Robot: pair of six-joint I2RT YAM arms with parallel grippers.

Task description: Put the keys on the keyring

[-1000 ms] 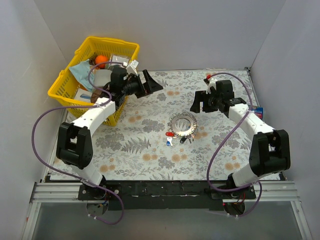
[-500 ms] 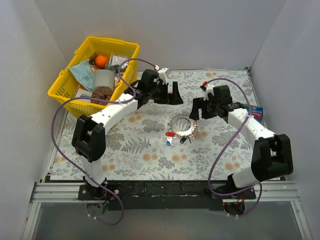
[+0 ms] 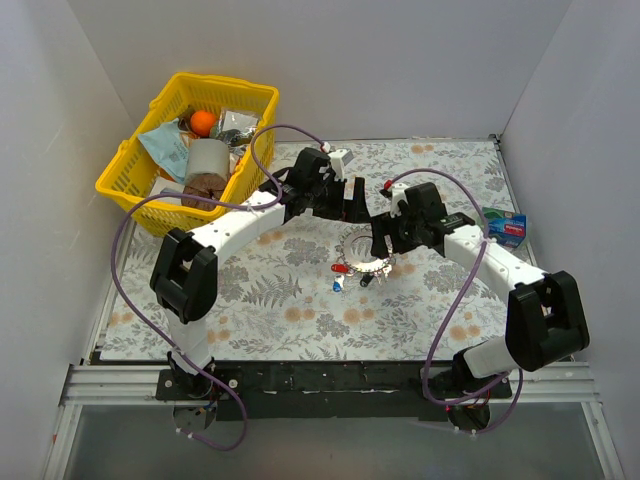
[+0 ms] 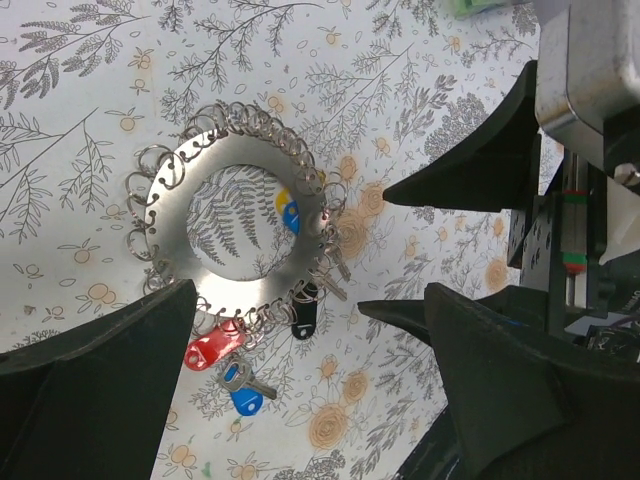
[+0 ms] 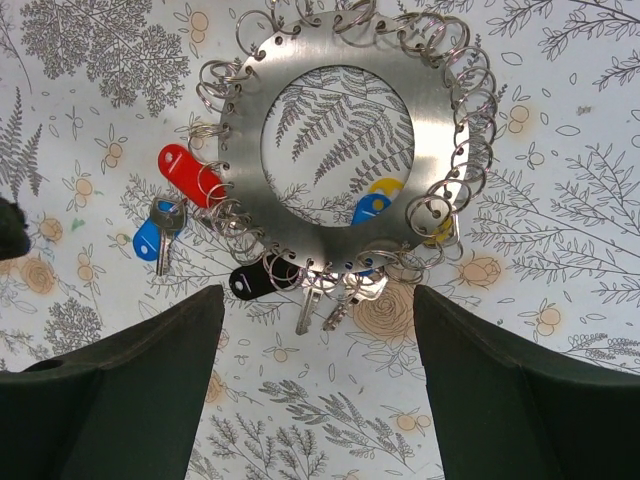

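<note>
The keyring (image 3: 366, 250) is a flat silvery ring edged with small split rings, lying on the floral cloth. It also shows in the left wrist view (image 4: 178, 205) and the right wrist view (image 5: 441, 120). A red key tag (image 5: 185, 172), a black one (image 5: 255, 280) and bare metal keys (image 5: 310, 305) hang at its rim. A blue-headed key (image 5: 152, 235) lies just outside by the red tag; I cannot tell if it is attached. My left gripper (image 3: 350, 200) is open just behind the ring. My right gripper (image 3: 385, 236) is open over the ring's right edge. Neither holds anything.
A yellow basket (image 3: 130, 175) with an orange ball, a roll and packets stands at the back left. A small blue-green box (image 3: 503, 226) lies at the right wall. White walls close in three sides. The two grippers are close together above the ring.
My left arm has swung right from the basket to just behind the keyring. My right gripper has moved left and nearer, over the ring. The ring and keys have not moved.
</note>
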